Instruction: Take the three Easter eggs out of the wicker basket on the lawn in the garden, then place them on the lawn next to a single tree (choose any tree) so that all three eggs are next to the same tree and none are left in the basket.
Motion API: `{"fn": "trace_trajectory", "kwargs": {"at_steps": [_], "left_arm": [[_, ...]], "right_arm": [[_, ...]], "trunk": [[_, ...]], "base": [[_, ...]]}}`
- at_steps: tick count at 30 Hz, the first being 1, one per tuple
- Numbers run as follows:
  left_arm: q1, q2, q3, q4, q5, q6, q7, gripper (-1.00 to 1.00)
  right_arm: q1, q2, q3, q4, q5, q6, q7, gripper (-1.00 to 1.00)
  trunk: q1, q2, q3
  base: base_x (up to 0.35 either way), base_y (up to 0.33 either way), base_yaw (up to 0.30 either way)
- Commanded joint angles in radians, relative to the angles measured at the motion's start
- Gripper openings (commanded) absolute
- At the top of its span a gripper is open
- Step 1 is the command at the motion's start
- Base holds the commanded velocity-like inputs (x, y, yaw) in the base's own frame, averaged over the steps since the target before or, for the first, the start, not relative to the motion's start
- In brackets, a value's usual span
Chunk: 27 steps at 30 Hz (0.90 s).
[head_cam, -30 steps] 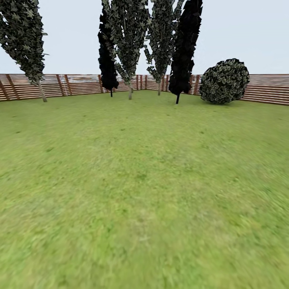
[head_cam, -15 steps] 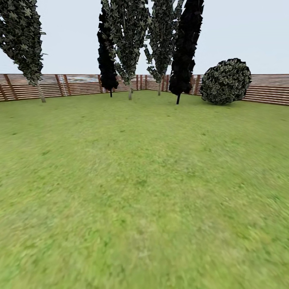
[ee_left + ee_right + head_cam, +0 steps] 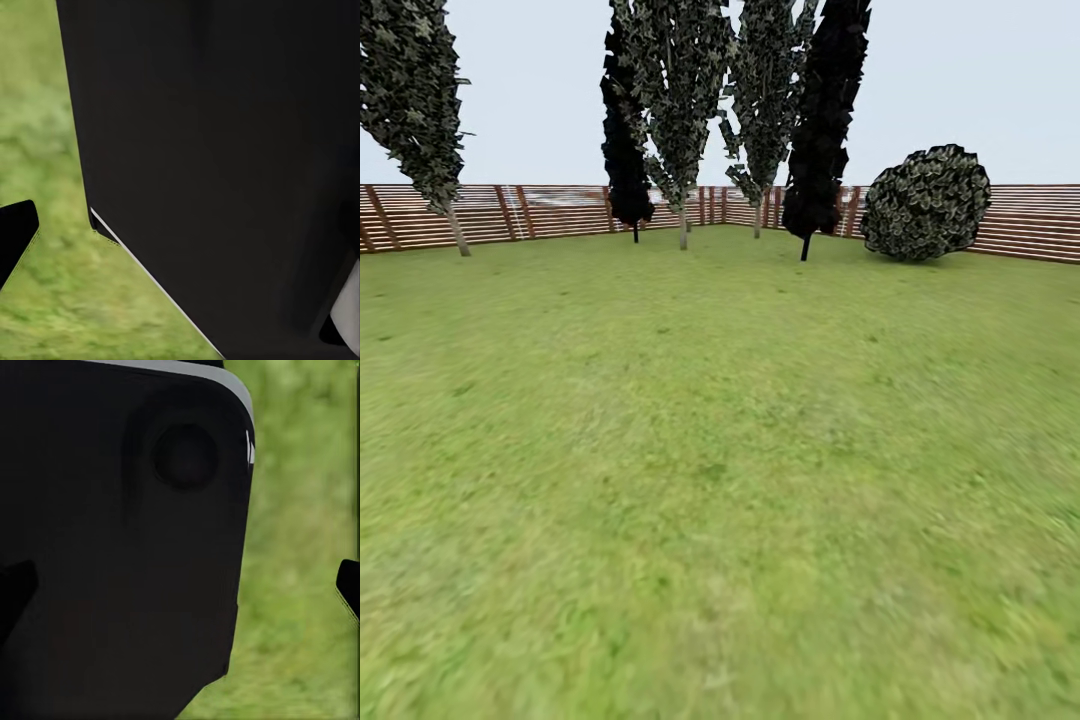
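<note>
The lawn (image 3: 720,450) spreads wide and green ahead of me in the head view. The Easter eggs and the wicker basket are out of view. Slim trees with pale trunks stand at the fence: one at the far left (image 3: 420,110), one in the middle (image 3: 678,110) and one beside it (image 3: 765,100). In the left wrist view one dark fingertip (image 3: 15,236) of my left gripper (image 3: 180,236) sits at the frame's edge over grass. My right gripper (image 3: 180,589) has its fingertips (image 3: 349,589) far apart, nothing between them.
A brown slat fence (image 3: 550,210) closes the garden at the back. Two near-black columnar trees (image 3: 625,150) (image 3: 822,120) stand among the leafy ones, and a round dark bush (image 3: 926,204) sits at the right. My own black body (image 3: 225,150) (image 3: 120,547) looms in both wrist views.
The whole head view has shifted slightly: the left tree drifts outward left and the bush outward right, so the camera is moving forward. Nothing on the lawn itself has moved.
</note>
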Motion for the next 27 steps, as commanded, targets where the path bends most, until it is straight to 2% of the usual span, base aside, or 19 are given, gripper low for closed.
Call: {"fn": "trace_trajectory", "kwargs": {"at_steps": [1,18,22,27], "left_arm": [[0.000,0.000,0.001,-0.001,0.000,0.000,-0.001,1.00],[0.000,0.000,0.001,-0.001,0.000,0.000,-0.001,1.00],[0.000,0.000,0.001,-0.001,0.000,0.000,-0.001,1.00],[0.000,0.000,0.001,-0.001,0.000,0.000,-0.001,1.00]], "right_arm": [[0.000,0.000,0.000,0.001,0.004,-0.003,0.000,1.00],[0.000,-0.002,0.005,0.003,0.007,-0.002,0.000,1.00],[0.000,-0.002,0.025,0.002,0.034,-0.007,0.000,1.00],[0.000,0.000,0.028,0.002,0.041,-0.047,0.000,1.00]], "trunk": [[0.001,0.000,-0.001],[0.001,0.000,-0.001],[0.001,0.000,-0.001],[0.001,0.000,-0.001]], "base": [[0.325,0.000,0.000],[0.325,0.000,0.000],[0.325,0.000,0.000],[0.325,0.000,0.000]]}}
